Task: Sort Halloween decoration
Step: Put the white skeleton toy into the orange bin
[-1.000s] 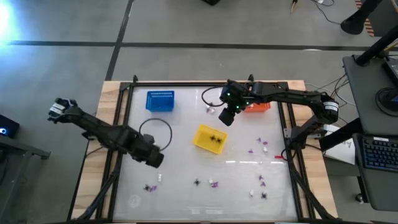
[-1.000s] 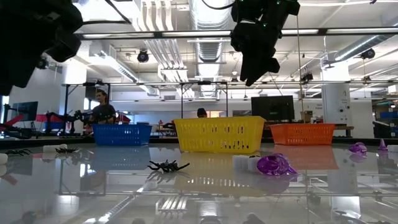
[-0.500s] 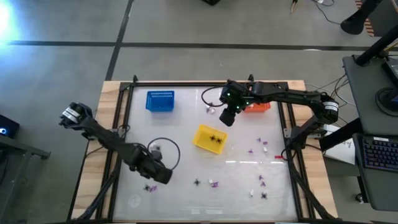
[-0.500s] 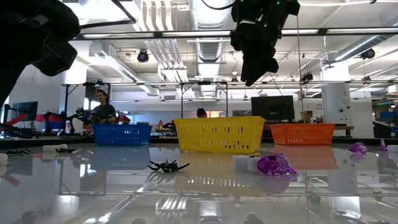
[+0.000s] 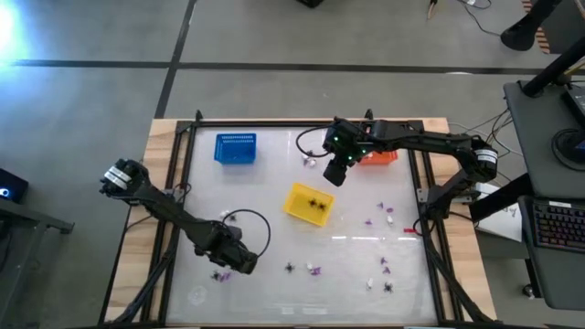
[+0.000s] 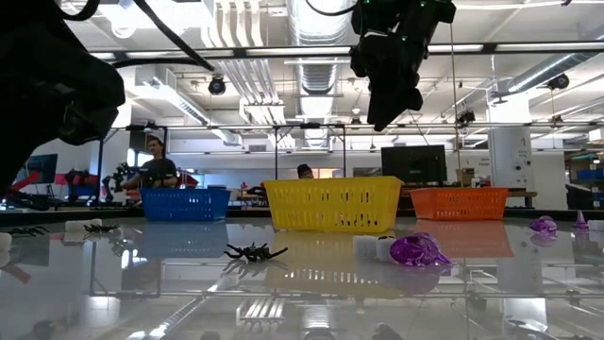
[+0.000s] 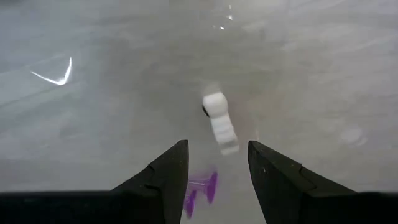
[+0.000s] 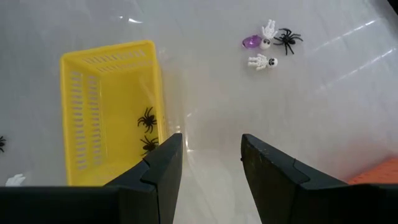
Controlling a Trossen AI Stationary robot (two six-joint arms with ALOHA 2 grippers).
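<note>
The Halloween decoration is many tiny pieces scattered on the glass table: a black spider (image 5: 289, 268), purple bits (image 5: 314, 270) and a small group (image 8: 267, 42) of white, purple and black pieces. My left gripper (image 5: 239, 262) is open and low over the near left part. In its wrist view (image 7: 217, 144) a white piece (image 7: 219, 121) lies ahead of the fingers and a purple piece (image 7: 202, 190) shows between them. My right gripper (image 5: 331, 174) hangs open, high above the table (image 6: 385, 109), beside the yellow basket (image 8: 109, 112), which holds two black spiders (image 8: 147, 119).
The blue basket (image 5: 235, 149) stands at the far left, the yellow basket (image 5: 308, 204) in the middle, and the orange basket (image 5: 379, 157) at the far right under my right arm. More pieces (image 5: 384, 274) lie near right. A black frame edges the table (image 5: 274, 183).
My left gripper has swung toward the table's near edge and slightly right, dropping lower, and now sits over the white and purple pieces at near left. My right arm has kept still.
</note>
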